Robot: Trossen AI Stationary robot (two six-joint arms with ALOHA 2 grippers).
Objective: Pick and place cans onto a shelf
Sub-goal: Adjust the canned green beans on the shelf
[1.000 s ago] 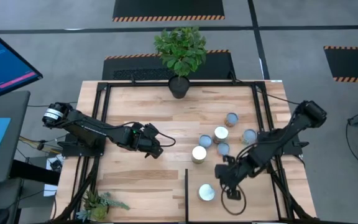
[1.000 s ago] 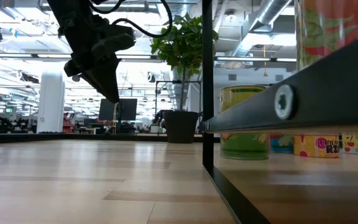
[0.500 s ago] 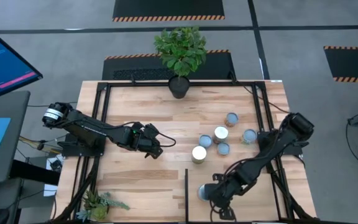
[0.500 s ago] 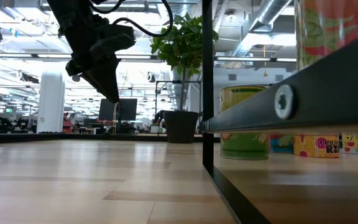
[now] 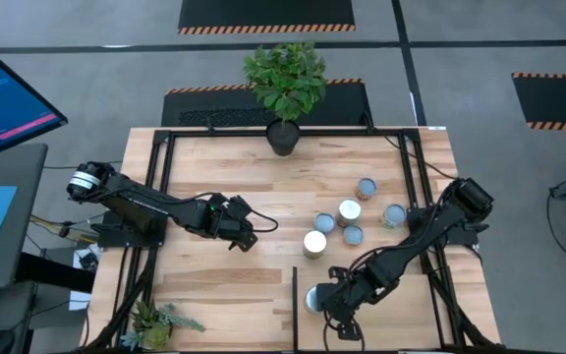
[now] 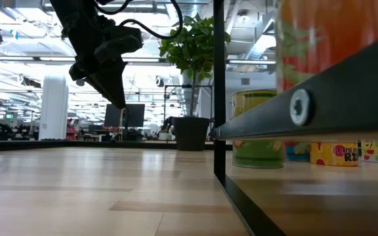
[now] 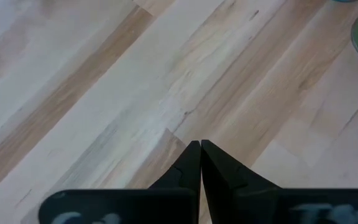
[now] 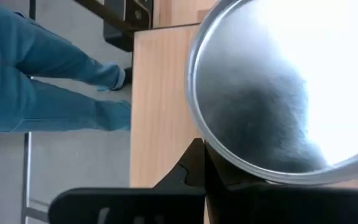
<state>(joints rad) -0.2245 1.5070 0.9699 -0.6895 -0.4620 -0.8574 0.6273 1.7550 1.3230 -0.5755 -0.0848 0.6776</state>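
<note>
A silvery-topped can (image 5: 312, 298) stands upright on the light-wood shelf (image 5: 401, 315) at the table's near right. In the low view it is the orange and green can (image 6: 333, 39) above the shelf's black bar (image 6: 307, 105). My right gripper (image 5: 332, 301) is shut and sits just right of this can, whose top fills the right wrist view (image 8: 278, 87). Several more cans (image 5: 349, 211) stand in a group on the tabletop at mid right. My left gripper (image 5: 247, 234) is shut and empty above the table's middle left, and it also shows in the low view (image 6: 113, 88). My right gripper's shut fingertips (image 8: 197, 163) lie against the can's side just under its top rim (image 8: 211, 148), coming from the table's right. The rim hides the exact place of contact. The can stands upright on the shelf.
A black plant pot (image 5: 283, 136) stands at the far edge and a small plant (image 5: 155, 323) at the near left corner. The shelf's black upright bar (image 5: 295, 295) stands left of the can. A person's legs in jeans (image 8: 42, 74) show beyond the table.
My right gripper has gone toward the near edge and the table's left, to the can on the shelf. The can has slid a little toward the table's left along the shelf, still upright.
</note>
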